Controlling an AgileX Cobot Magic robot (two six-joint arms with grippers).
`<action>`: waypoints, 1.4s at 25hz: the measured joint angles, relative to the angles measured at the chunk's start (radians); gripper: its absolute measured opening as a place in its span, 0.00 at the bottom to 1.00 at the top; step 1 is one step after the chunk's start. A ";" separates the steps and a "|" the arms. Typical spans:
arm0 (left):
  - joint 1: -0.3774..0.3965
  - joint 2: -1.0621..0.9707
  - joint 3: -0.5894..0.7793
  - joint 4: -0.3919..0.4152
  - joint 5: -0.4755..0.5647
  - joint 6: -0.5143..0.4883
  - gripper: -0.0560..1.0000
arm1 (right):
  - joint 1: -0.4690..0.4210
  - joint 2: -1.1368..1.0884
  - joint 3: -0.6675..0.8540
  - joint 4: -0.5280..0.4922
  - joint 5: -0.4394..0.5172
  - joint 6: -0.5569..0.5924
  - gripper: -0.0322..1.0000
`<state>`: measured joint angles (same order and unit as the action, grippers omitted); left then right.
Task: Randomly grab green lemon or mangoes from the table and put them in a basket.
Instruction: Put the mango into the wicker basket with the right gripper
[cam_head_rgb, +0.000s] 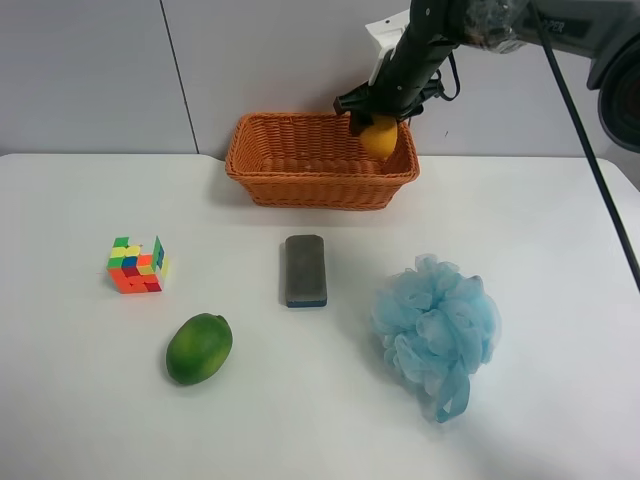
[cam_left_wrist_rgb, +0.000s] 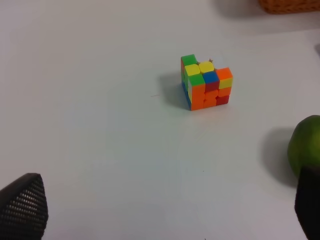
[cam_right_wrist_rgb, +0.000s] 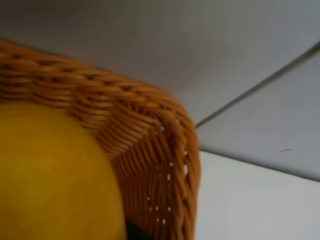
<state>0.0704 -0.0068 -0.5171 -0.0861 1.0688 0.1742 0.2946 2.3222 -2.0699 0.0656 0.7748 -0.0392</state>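
A yellow-orange mango (cam_head_rgb: 380, 138) hangs over the far right corner of the orange-brown wicker basket (cam_head_rgb: 300, 165), at about rim height. My right gripper (cam_head_rgb: 368, 112) is shut on it from above. In the right wrist view the mango (cam_right_wrist_rgb: 50, 175) fills the near corner, with the basket's woven corner (cam_right_wrist_rgb: 160, 150) right behind it. A green lemon (cam_head_rgb: 199, 348) lies on the white table (cam_head_rgb: 540, 220) at the front left. It also shows at the edge of the left wrist view (cam_left_wrist_rgb: 306, 147). My left gripper (cam_left_wrist_rgb: 165, 210) is open and empty above the table.
A multicoloured puzzle cube (cam_head_rgb: 137, 265) stands left of centre and shows in the left wrist view (cam_left_wrist_rgb: 206, 82). A grey eraser block (cam_head_rgb: 305, 270) lies mid-table. A blue bath pouf (cam_head_rgb: 437, 330) lies at the right front. The basket stands by the back wall.
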 joint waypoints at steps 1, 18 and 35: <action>0.000 0.000 0.000 0.000 0.000 0.000 0.99 | 0.000 0.008 0.000 0.002 -0.003 0.000 0.61; 0.000 0.000 0.000 0.000 0.000 0.000 0.99 | 0.000 0.028 0.000 0.043 -0.019 0.000 0.88; 0.000 0.000 0.000 0.000 0.000 0.000 0.99 | -0.005 -0.134 -0.003 0.037 0.220 0.001 0.99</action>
<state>0.0704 -0.0068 -0.5171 -0.0861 1.0688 0.1742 0.2894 2.1885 -2.0733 0.1023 0.9949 -0.0387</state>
